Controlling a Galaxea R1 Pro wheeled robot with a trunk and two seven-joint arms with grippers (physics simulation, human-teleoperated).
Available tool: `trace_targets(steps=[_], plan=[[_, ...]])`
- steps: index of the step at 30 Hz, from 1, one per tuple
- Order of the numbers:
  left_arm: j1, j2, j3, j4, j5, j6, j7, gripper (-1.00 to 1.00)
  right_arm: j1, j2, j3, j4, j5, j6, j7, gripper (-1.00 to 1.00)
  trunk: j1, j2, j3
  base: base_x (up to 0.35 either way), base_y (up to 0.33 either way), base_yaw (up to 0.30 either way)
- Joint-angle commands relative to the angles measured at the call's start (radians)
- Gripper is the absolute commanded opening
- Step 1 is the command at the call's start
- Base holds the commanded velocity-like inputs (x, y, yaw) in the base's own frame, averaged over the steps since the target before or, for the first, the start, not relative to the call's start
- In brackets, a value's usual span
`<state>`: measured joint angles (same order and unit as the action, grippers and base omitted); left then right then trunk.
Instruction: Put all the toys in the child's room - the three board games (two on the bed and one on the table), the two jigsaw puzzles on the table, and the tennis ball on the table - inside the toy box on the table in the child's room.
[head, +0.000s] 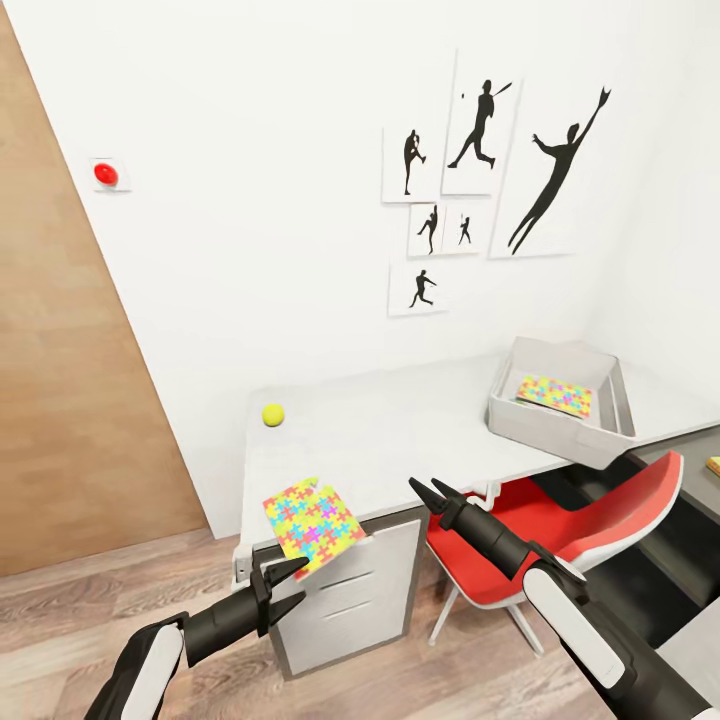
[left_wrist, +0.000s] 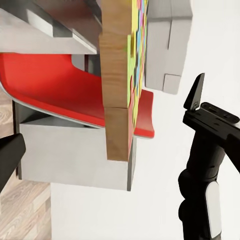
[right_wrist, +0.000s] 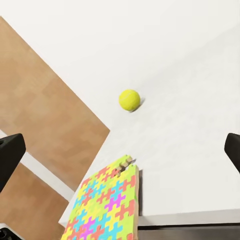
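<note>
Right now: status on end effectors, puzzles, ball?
Left end effector at the jigsaw puzzle overhanging the table edge, grip unclear. Right end effector open, empty. Second puzzle in toy box. Tennis ball untouched.

Plain white walls (head: 250, 200) wrap this corner, with a cluster of white posters bearing black athlete silhouettes (head: 480, 190) pinned up high and a small round red button on a white plate (head: 106, 175) near the tall light-brown wooden door panel (head: 60, 380) at the left. Below, wood-plank flooring in grey-brown tones (head: 90, 610) runs under a red moulded chair with a white shell back (head: 560, 530), tucked in at the long pale grey-white desk top (head: 400, 420) beside its grey drawer unit (head: 350, 590).
</note>
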<state>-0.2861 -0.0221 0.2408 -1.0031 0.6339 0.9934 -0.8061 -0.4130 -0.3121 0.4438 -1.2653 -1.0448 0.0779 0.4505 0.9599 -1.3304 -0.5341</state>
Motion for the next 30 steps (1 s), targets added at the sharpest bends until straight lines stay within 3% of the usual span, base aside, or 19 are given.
trace_targets(steps=[1,14,30], plan=[[-0.001,-0.001,0.003,0.000,-0.005,0.004,-0.005,1.00,-0.001,-0.001,0.001,0.000,-0.011,0.006,0.002,1.00,0.000,-0.001,-0.001,0.000,-0.004,0.010],[-0.001,-0.002,0.002,0.000,-0.007,0.004,-0.004,1.00,-0.001,-0.001,0.001,0.001,-0.011,0.006,0.002,1.00,0.000,-0.001,-0.001,0.037,-0.024,0.174],[-0.001,-0.002,0.001,0.000,-0.008,0.001,-0.003,1.00,-0.001,-0.001,0.001,0.001,-0.011,0.005,0.002,1.00,0.000,-0.001,-0.001,0.011,-0.023,0.015]])
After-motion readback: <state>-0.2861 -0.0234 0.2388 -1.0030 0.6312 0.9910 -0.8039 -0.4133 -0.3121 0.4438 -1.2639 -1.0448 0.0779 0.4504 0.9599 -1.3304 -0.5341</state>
